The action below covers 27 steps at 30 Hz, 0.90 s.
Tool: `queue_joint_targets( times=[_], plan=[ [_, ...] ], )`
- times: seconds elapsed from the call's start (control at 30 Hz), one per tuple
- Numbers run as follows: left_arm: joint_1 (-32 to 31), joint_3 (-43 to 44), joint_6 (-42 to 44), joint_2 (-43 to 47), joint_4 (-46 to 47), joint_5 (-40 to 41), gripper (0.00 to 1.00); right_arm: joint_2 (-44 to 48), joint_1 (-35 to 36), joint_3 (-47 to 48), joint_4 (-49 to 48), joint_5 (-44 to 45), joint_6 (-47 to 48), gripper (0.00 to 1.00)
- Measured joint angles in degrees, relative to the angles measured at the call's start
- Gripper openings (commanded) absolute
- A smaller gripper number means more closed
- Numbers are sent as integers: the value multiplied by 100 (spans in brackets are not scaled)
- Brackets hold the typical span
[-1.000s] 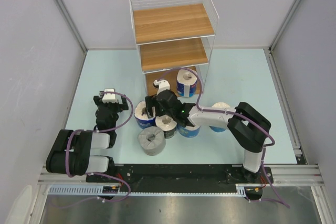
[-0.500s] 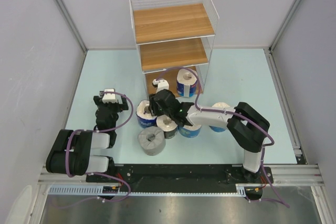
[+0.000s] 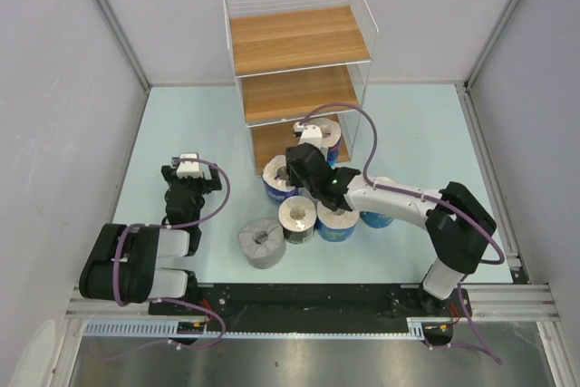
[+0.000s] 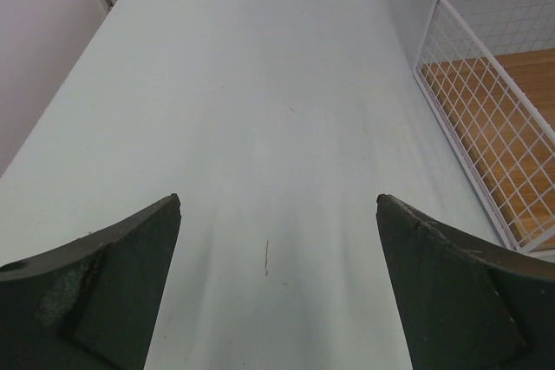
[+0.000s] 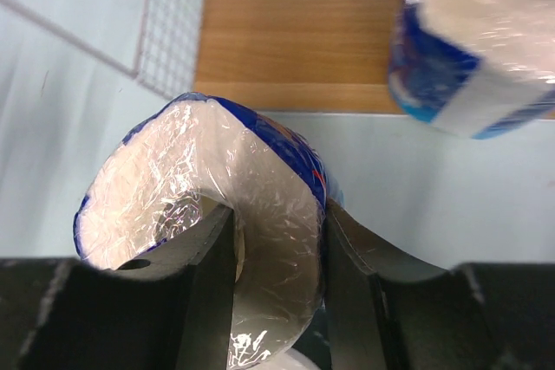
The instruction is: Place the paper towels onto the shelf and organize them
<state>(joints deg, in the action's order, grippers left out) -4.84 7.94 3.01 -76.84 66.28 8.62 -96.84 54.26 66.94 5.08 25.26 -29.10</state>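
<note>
**My right gripper has the roll by its wall**

My right gripper [image 5: 277, 223] is pinched on a short, fat white paper towel roll in a shiny blue wrapper [image 5: 199, 171]. One finger [image 5: 212, 275] looks like it sits in the hole in the middle. The other presses on the outside, so the soft wall of the roll is squeezed between them. I think I hold it this way because the roll is too fat to grab all the way around.

The roll stands on its end. Its hole points up toward my wrist, so its middle line runs up and down, maybe tipped a little. I cannot tell if it touches the pale blue table [image 3: 426, 133].

Just ahead of my gripper is the tall shelf of brown wooden boards in a thin white wire frame [image 3: 299, 43]. Its lowest board is right in front of the roll. A second blue-wrapped roll [image 5: 468, 49] stands on that board, ahead and to the right. I think the bare wood to that roll's left is a good spot.

Behind my gripper sit a grey-wrapped roll [image 3: 262, 242], a dark-wrapped roll [image 3: 297, 217], a third blue roll [image 3: 337, 222] and a fourth blue roll half hidden under my arm [image 3: 379, 218].

My left gripper [image 4: 277, 205], well off to the left, is wide apart and holds nothing.
</note>
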Motion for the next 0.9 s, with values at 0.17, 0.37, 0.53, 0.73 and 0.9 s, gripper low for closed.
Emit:
queue_joint_targets(
  times=[0.17,0.37,0.53,0.73,0.9],
  plan=[
    [0,0,0,0,0,0,100,302,-444,-356,-85,81,-254,25],
    [0,0,0,0,0,0,100,330,-815,-890,-721,103,-509,25],
    [0,0,0,0,0,0,100,319,-608,-970,-1453,328,-516,27],
    [0,0,0,0,0,0,100,133,-352,-970,-2470,776,-376,28],
    [0,0,0,0,0,0,100,-153,-367,-973,-2876,1099,-304,28]
  ],
)
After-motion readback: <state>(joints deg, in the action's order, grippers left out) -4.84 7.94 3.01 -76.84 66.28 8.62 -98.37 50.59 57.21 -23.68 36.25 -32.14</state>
